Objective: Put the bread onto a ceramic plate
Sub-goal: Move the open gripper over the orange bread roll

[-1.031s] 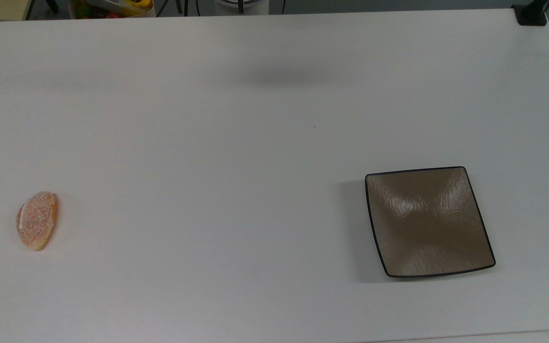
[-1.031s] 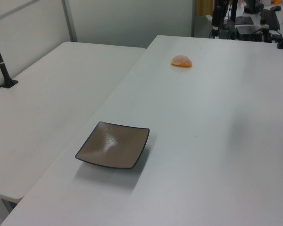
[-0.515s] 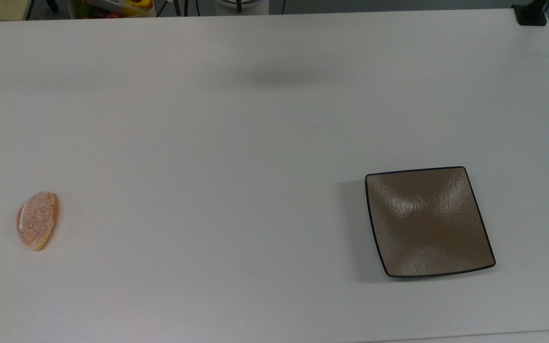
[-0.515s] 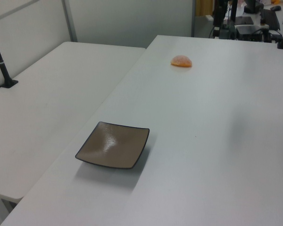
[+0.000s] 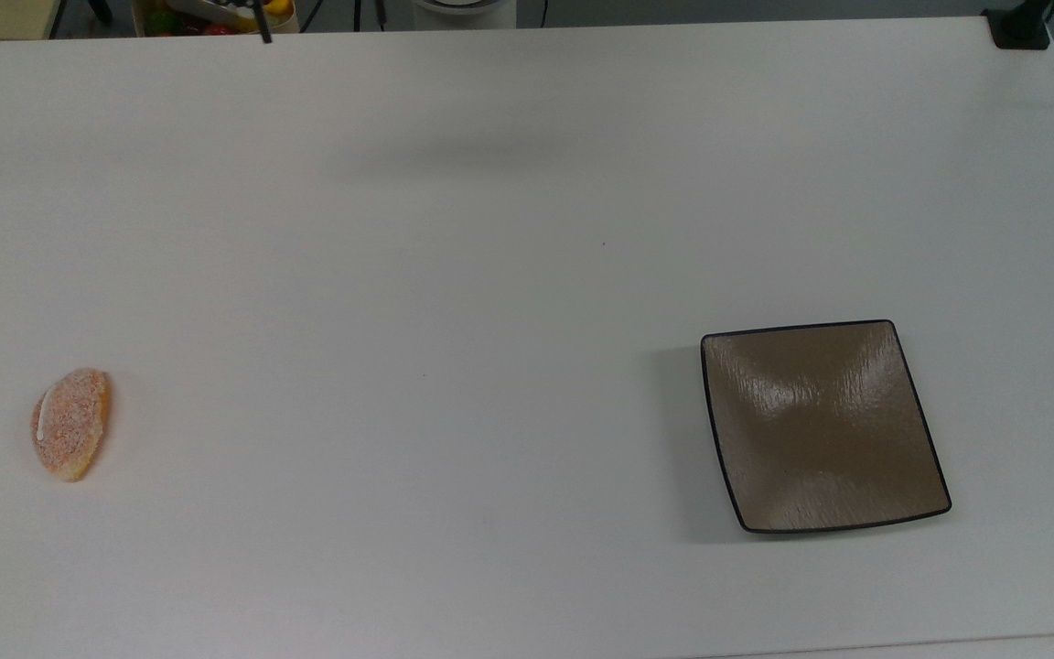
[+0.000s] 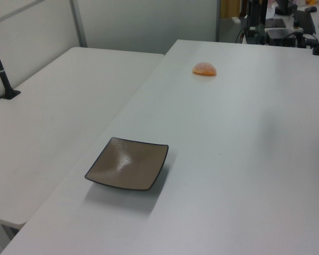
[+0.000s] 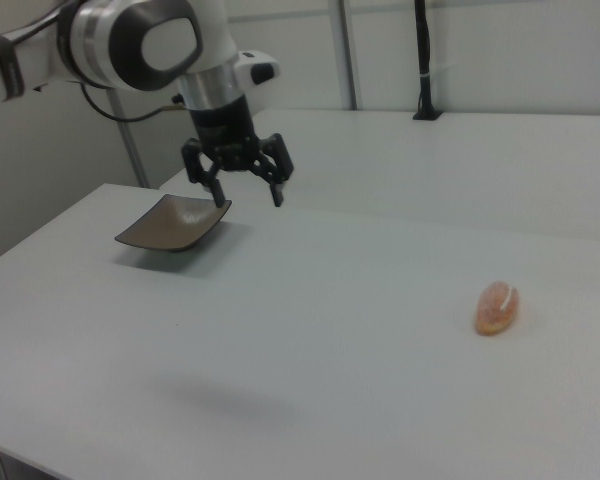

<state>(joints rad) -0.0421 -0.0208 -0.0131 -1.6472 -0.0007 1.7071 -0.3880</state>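
Note:
The bread (image 5: pixel 70 423) is a small orange-pink speckled bun with a white stripe. It lies on the white table near the top view's left edge, and shows too as the bread (image 6: pixel 204 69) and the bread (image 7: pixel 496 306). The ceramic plate (image 5: pixel 824 425) is square, glossy brown with a thin dark rim, and bare. It stands at the top view's right, far from the bun, seen also as the plate (image 6: pixel 127 163) and the plate (image 7: pixel 173 222). My gripper (image 7: pixel 248 194) hangs open high above the table in the right view, with nothing between its fingers.
The white table (image 5: pixel 490 320) is wide and flat. A second white table (image 6: pixel 48 122) adjoins it on the left view's left. A bowl of coloured fruit (image 5: pixel 216 14) sits beyond the far edge. A black post base (image 5: pixel 1021 27) stands at the top view's upper right corner.
The arm's shadow on the table has slid toward the top view's left. A dark fingertip has come into sight at the top edge of the top view. Bread and plate have not moved.

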